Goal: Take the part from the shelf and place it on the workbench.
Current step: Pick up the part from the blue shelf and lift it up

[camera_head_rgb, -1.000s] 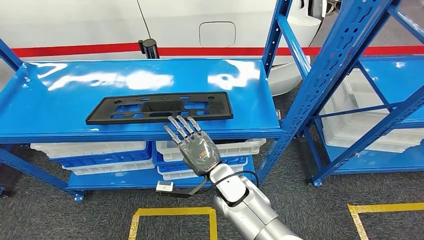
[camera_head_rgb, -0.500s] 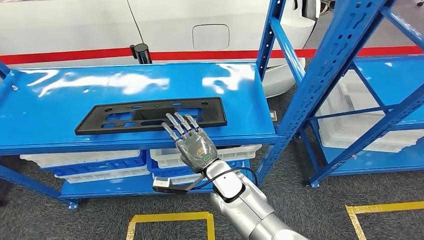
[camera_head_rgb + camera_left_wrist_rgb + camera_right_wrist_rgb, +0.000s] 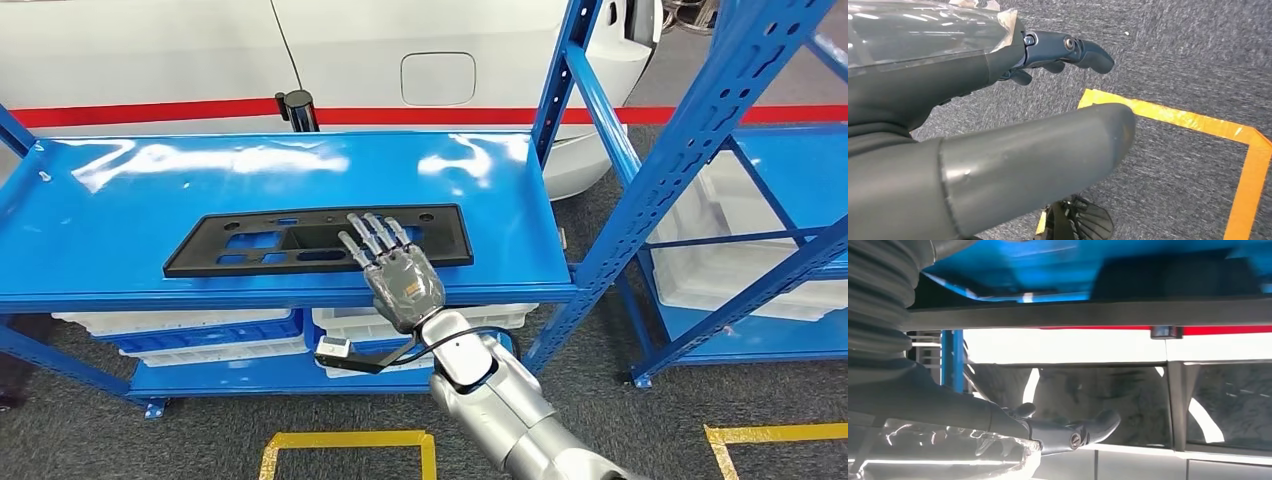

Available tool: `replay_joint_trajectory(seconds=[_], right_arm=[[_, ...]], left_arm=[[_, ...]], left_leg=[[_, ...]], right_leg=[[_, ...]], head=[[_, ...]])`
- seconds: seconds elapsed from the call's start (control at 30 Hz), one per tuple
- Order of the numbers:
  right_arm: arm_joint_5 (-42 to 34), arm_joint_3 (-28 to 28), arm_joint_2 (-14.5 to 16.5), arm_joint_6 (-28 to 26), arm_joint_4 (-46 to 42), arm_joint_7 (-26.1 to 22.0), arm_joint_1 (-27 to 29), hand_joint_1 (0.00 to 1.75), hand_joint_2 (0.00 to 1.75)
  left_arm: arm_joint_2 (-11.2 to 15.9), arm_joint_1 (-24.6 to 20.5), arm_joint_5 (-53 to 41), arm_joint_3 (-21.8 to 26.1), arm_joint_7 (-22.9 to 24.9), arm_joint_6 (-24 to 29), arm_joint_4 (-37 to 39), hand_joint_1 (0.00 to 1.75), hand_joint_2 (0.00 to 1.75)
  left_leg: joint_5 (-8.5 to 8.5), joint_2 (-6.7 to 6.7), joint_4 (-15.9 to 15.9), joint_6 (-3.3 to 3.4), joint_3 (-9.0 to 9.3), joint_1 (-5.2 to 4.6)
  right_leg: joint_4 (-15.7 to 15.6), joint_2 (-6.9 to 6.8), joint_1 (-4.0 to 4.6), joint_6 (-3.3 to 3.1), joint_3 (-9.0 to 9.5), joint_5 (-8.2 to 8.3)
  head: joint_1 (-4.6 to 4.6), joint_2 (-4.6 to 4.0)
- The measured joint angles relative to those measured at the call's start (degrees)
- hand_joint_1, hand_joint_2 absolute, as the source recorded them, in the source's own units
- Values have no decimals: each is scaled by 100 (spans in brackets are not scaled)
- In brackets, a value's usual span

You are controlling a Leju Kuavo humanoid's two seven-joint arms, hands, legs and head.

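A long, flat black part (image 3: 315,240) with cut-out holes lies on the top of a blue shelf (image 3: 130,200), near its front edge. The robot's right hand (image 3: 395,270) reaches over that edge with fingers (image 3: 368,236) spread and straight above the part's right half, gripping nothing. The left hand (image 3: 998,115) hangs over grey carpet (image 3: 1178,60) crossed by yellow tape (image 3: 1248,150), its fingers loosely extended and empty.

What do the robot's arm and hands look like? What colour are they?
The right arm is shiny silver and rounded, with a black cable looping beside its wrist to a small black-and-white box. The right hand is grey with dark, silver-jointed fingers and a small orange label on its back. The left hand has a thick grey thumb and darker fingers.
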Motion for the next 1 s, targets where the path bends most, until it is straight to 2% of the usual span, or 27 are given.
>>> replay_joint_trajectory(seconds=[0.03, 0.1, 0.13, 0.17, 0.23, 0.27, 0.3, 0.33, 0.37, 0.4, 0.43, 0.47, 0.53, 0.7, 0.73, 0.83, 0.87, 1.0], right_arm=[[1, -3, 4, 0, 22, 10, -21, 0, 175], [3, -25, 21, -2, 57, 37, -53, 0, 175], [3, -39, 34, -3, 70, 49, -74, 0, 175], [3, -53, 46, -4, 81, 60, -95, 0, 175], [3, -67, 55, -4, 109, 75, -122, 0, 175], [5, -71, 52, -4, 127, 82, -124, 0, 175], [10, -74, 50, -4, 147, 86, -122, 0, 175], [16, -79, 49, -4, 166, 92, -121, 0, 175], [22, -82, 50, -4, 180, 95, -121, 0, 175], [27, -86, 51, -5, 188, 98, -122, 0, 175], [32, -91, 51, -7, 196, 102, -127, 0, 175], [38, -95, 51, -9, 201, 104, -133, 0, 175], [55, -112, 48, -13, 214, 107, -140, 0, 175], [100, -158, 43, -15, 239, 106, -136, 4, 175], [103, -167, 42, -15, 241, 106, -136, 22, 175], [104, -186, 38, -11, 249, 92, -136, 124, 175], [101, -198, 38, -7, 256, 77, -136, 141, 175], [87, -240, 38, 2, 286, 17, -136, 140, 175]], left_arm=[[-1, -1, -2, -1, -1, -3, 0, 0, 0], [2, -2, -11, -5, -2, -17, 0, 0, 0], [3, -3, -13, -7, -2, -24, 0, 0, 0], [4, -4, -16, -10, -2, -32, 0, 0, 0], [4, -2, -20, -18, -2, -37, 1, 0, 0], [4, 1, -22, -23, -1, -39, 1, 0, 0], [5, 6, -24, -28, 1, -40, 2, 0, 0], [8, 10, -24, -32, 3, -45, 2, 0, 0], [12, 10, -24, -36, 4, -52, 2, 0, 0], [19, 9, -24, -39, 4, -64, 2, 0, 0], [26, 5, -22, -43, -4, -80, 2, 0, 0], [32, 2, -20, -45, -28, -93, 2, 0, 0], [38, -1, 1, -48, -145, -108, 2, 0, 0], [33, 3, 55, -49, -711, 62, 1, 0, 0], [32, 1, 56, -49, -791, 98, 0, 0, 0], [30, 1, 73, -48, -890, 128, 1, 0, 0], [28, 1, 85, -48, -925, 125, 2, 0, 0], [24, 1, 105, -45, -1037, 148, 2, 0, 0]], left_leg=[[-19, 3, -2, -32, 9, 0], [-72, 12, 28, -93, 9, 29], [-147, 18, 144, -122, -36, 41], [-271, 23, 382, -151, -148, 50], [-572, 30, 1119, -196, -544, 64], [-650, 31, 1442, -215, -756, 69], [-621, 33, 1590, -225, -896, 72], [-477, 35, 1522, -226, -929, 76], [-234, 37, 1231, -219, -846, 79], [5, 38, 833, -201, -690, 80], [169, 39, 484, -178, -529, 65], [258, 40, 229, -150, -403, 50], [256, 38, 87, -122, -320, 19], [243, 30, 69, -87, -322, -33], [238, 30, 69, -75, -322, -37], [234, 31, 70, -53, -322, -49], [235, 31, 70, -49, -322, -52], [238, 31, 71, -43, -322, -55]], right_leg=[[-10, 4, 12, -40, 14, -2], [-45, 18, -25, -121, 58, -4], [-67, 21, -45, -166, 92, -7], [-88, 22, -66, -207, 130, -12], [-88, 19, -54, -268, 169, -43], [-83, 22, -44, -287, 180, -58], [-76, 27, -35, -299, 192, -76], [-67, 37, -29, -305, 208, -96], [-58, 48, -26, -300, 235, -123], [-49, 57, -25, -285, 267, -154], [-41, 62, -7, -264, 287, -180], [-30, 65, 11, -243, 293, -204], [-7, 62, 57, -223, 271, -227], [-24, 56, 62, -222, 255, -234], [-31, 56, 60, -221, 255, -234], [-37, 57, 51, -202, 254, -232], [-38, 57, 48, -191, 254, -231], [-38, 56, 45, -174, 256, -228]], head=[[-2, 0], [-6, 0], [-16, 0], [-30, 0], [-56, 0], [-60, 0], [-60, 0], [-61, 0], [-62, 0], [-61, 0], [-58, 0], [-58, 0], [-47, 0], [-39, 0], [-38, 0], [-38, 0], [-38, 0], [-39, 0]])
